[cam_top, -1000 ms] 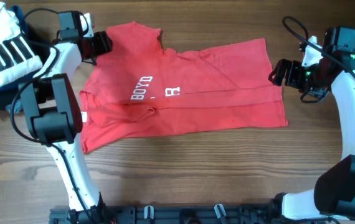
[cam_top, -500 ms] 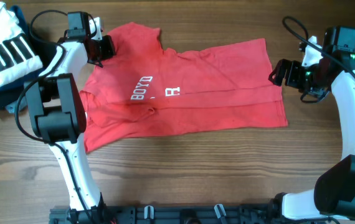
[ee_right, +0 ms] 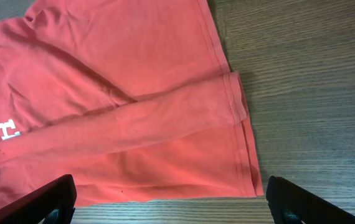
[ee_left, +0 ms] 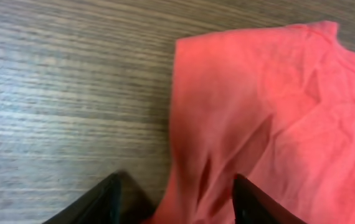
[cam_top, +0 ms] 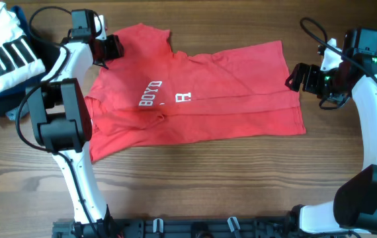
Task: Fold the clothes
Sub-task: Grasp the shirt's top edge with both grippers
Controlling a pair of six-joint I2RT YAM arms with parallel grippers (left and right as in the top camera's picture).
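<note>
The red T-shirt (cam_top: 195, 99) lies flat on the bench (cam_top: 208, 192), starting just beside the white striped garment (cam_top: 3, 56) and running straight away from it. That line is its long axis. Its white lettering (cam_top: 152, 92) sits in the half nearer the striped garment.

The left end effector (cam_top: 108, 48) is at the shirt's corner closest to the striped garment, between the two. In the wrist view its fingers (ee_left: 112, 198) stand partly apart, with the shirt's edge running into the gap. The cloth looks loose rather than pinched, so I judge it has hold of nothing.

The right end effector (cam_top: 295, 76) sits at the shirt's far end, well apart from the striped garment. Its jaws are spread wide and empty, over the hem.

Each arm has its own end of the shirt, so a fold along the long axis suits both. The left arm is nearer its edge. Bare bench lies along the shirt's long side toward the arm bases — open room to lay cloth over. On the left side the striped garment crowds the sweep, so snagging it is the risk.
</note>
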